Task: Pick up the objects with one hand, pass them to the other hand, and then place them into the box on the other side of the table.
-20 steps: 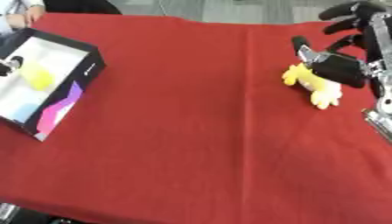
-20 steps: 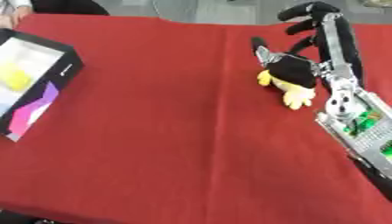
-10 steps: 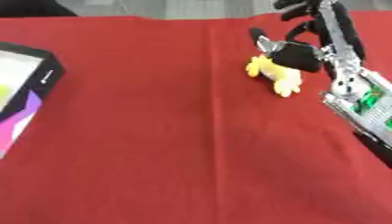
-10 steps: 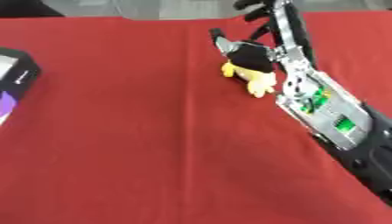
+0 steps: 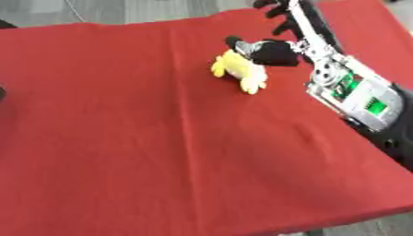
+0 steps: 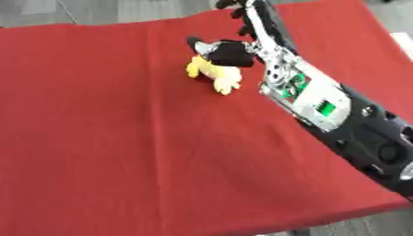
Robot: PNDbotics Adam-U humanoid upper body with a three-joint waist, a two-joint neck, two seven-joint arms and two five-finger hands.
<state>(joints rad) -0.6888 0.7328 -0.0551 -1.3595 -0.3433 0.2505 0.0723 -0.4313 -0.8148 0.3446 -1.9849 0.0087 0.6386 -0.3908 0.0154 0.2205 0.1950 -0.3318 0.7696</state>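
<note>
Your right hand (image 5: 278,10) sits at the far edge of the table, its dark fingers spread and relaxed around nothing, just beyond the small yellow-and-white plush toy (image 5: 246,64). A second ago those fingers hung above and behind the toy in much the same way, so the hand has not closed on anything yet. The forearm with its silver housing and green board (image 6: 310,99) runs from the lower right up past the toy's white end, and from these views you cannot tell whether the wrist is touching it.

The toy lies on its side on the red tablecloth (image 5: 121,138), yellow body toward you, white part toward the arm, in the far right of the table. It rests the same way relative to the arm as it did before.

What has really changed is your view: the head has swung right. The box that showed at the left a second ago is now out of frame, and your left hand shows in neither view.

For the task, that likely means the pick-up is only being lined up; grasp, handover and placing all remain.
</note>
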